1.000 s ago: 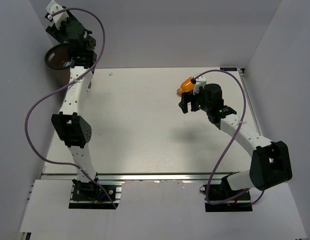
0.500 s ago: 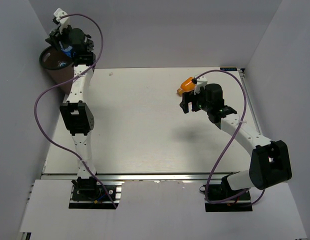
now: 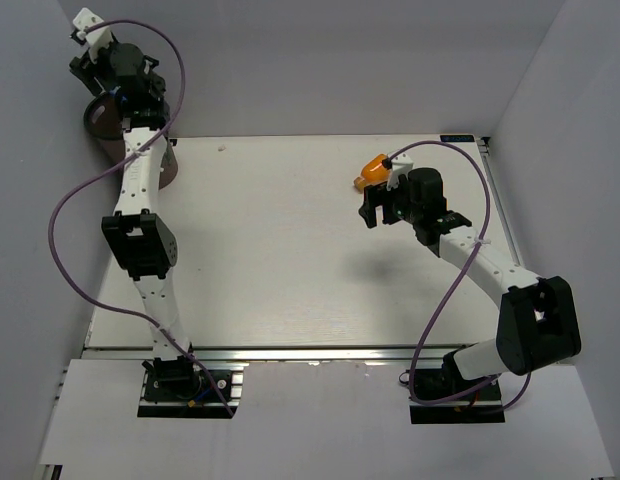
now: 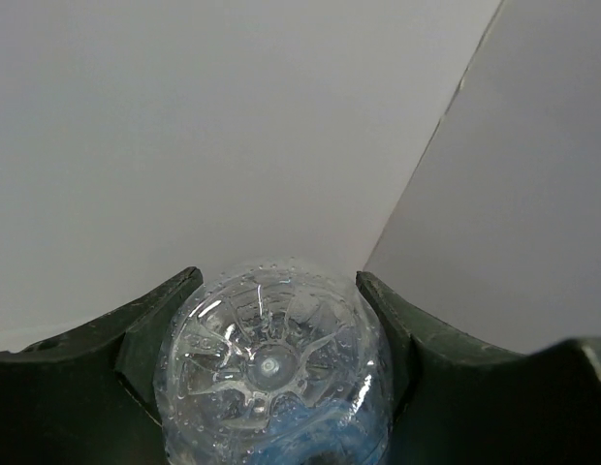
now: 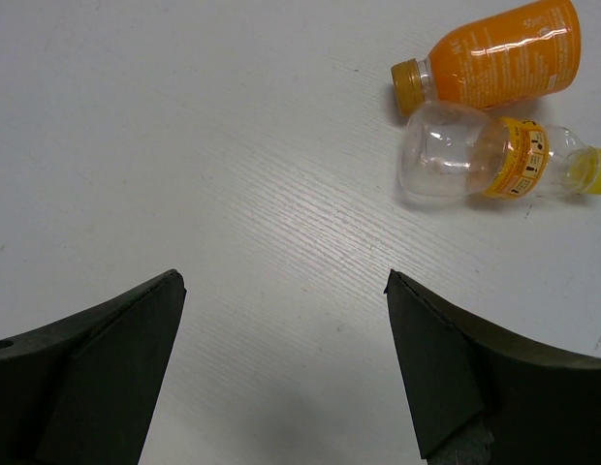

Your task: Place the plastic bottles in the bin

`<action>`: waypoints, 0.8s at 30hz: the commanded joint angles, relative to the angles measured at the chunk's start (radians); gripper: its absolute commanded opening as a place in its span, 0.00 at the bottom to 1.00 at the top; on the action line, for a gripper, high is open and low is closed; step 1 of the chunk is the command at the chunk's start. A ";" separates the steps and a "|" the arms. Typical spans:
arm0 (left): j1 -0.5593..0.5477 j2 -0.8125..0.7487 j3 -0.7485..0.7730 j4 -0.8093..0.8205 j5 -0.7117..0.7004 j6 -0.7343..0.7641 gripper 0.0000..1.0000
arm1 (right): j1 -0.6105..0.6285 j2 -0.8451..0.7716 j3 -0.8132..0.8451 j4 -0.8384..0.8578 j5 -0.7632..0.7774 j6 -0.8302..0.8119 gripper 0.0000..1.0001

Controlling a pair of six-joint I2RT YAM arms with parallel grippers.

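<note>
Clear plastic, blue at its label, fills the left gripper point(image 4: 276, 279): you have the clear blue-labelled bottle point(image 4: 276, 373) clamped between half-closed jaws, its moulded base facing the wrist camera, with only wall and a corner beyond it. Over the past second the left arm has swung further into the far left corner while the grip has not altered, so the bottle has not been let go. The dark brown round bin point(image 3: 98, 120) sits just under and to the near side of that gripper, but the arm hides most of its mouth, and you cannot confirm from above that the bottle hangs over the opening. The right gripper point(image 5: 283, 281) has not moved: it hangs over the white table point(image 5: 233, 145) with jaws spread wide and nothing in them. Ahead and to its right lie a squat orange plastic bottle point(image 5: 504, 53) and, touching it, a clear yellow-capped plastic bottle point(image 5: 494, 160), both outstanding. Judgement: one drop pending, two pickups to follow.
</note>
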 commanded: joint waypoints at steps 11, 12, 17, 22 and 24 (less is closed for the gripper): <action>0.019 -0.078 -0.027 0.109 -0.007 0.105 0.40 | -0.016 -0.008 -0.002 0.039 -0.002 -0.002 0.89; 0.020 -0.075 -0.038 0.114 -0.001 0.120 0.42 | -0.015 -0.008 -0.002 0.035 -0.008 0.001 0.89; 0.020 0.000 -0.015 0.118 -0.036 0.157 0.50 | -0.018 -0.012 -0.020 0.039 0.000 -0.002 0.89; 0.020 0.052 -0.015 0.085 -0.059 0.154 0.76 | -0.018 -0.012 -0.023 0.048 0.001 -0.005 0.89; 0.019 0.058 -0.018 0.069 -0.062 0.148 0.91 | -0.018 -0.008 -0.023 0.050 0.001 -0.005 0.89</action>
